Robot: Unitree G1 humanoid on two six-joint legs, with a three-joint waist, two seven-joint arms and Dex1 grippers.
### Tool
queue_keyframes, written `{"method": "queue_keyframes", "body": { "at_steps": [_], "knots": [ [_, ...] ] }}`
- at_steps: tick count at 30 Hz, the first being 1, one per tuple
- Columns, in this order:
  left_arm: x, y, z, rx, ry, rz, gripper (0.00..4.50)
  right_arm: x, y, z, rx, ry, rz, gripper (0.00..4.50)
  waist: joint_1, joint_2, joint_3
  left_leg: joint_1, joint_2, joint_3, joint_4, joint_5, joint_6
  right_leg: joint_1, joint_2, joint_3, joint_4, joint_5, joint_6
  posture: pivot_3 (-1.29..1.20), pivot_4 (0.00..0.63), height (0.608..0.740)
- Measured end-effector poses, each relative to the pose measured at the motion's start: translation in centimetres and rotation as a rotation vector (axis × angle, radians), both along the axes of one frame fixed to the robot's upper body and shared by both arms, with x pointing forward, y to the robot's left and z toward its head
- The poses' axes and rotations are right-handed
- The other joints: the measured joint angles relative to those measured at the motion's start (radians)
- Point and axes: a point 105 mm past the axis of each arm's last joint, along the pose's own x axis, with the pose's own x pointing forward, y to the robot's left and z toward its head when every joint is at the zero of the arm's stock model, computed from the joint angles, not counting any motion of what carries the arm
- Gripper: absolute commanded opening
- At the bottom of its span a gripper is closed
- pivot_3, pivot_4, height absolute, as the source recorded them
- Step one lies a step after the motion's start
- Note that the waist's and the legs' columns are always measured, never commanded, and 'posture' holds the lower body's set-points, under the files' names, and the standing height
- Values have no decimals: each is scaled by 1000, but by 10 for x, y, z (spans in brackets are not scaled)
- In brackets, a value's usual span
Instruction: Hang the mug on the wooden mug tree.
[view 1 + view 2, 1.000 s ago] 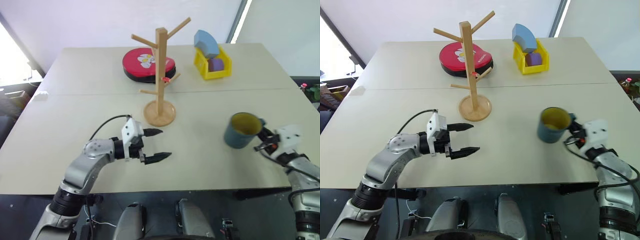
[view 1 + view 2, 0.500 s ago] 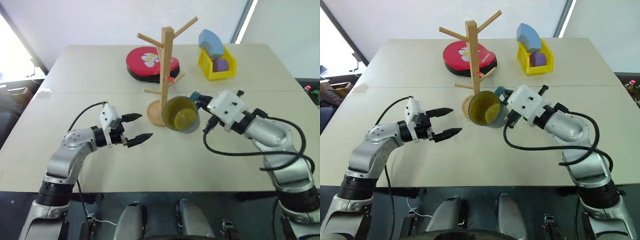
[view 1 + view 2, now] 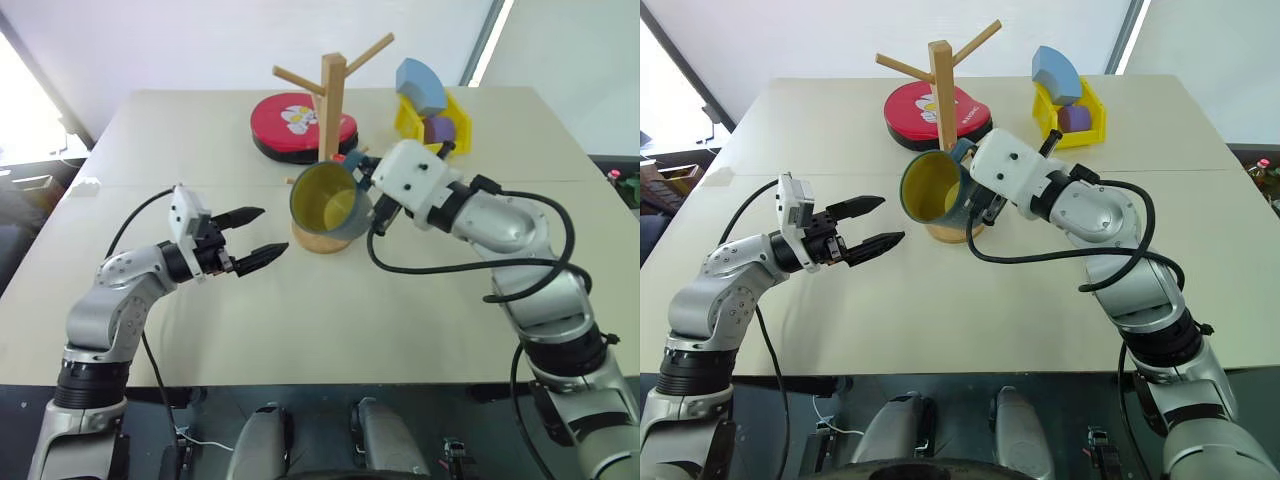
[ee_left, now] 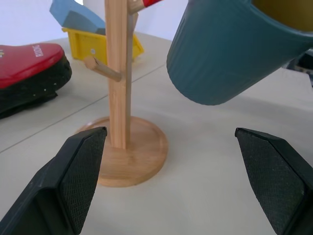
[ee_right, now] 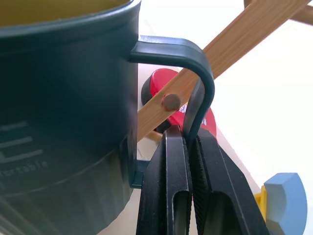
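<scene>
Holding mug [image 3: 330, 200] aloft, R gripper [image 5: 188, 147] level

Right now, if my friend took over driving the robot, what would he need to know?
Right gripper: shut on the handle of the mug, holding it tipped in the air, in front of the wooden mug tree.
Left gripper: open, empty, hovering over the table left of the tree's base.
Done: the mug is picked up and carried to the tree; in the right wrist view a peg tip shows inside the handle loop.
Left: slide the handle onto that peg, then let go.
</scene>
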Motion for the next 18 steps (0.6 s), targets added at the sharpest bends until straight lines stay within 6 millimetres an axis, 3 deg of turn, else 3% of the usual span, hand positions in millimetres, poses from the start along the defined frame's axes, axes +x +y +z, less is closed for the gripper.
{"method": "queue_keyframes", "body": {
  "at_steps": [13,18],
  "knots": [
    [-3,-1,35,-82,-58,-23,4500,17,8,-9,-36,27,-47,31,-3,0,0,0,0,0,0,0,0,0,1,0,0,0,0,0,150,735],
    [-4,-2,40,-88,-67,-24,4500,27,13,-12,-36,48,-65,31,-4,0,0,0,0,0,-1,0,0,0,1,0,1,0,1,0,150,735]
  ]
}}
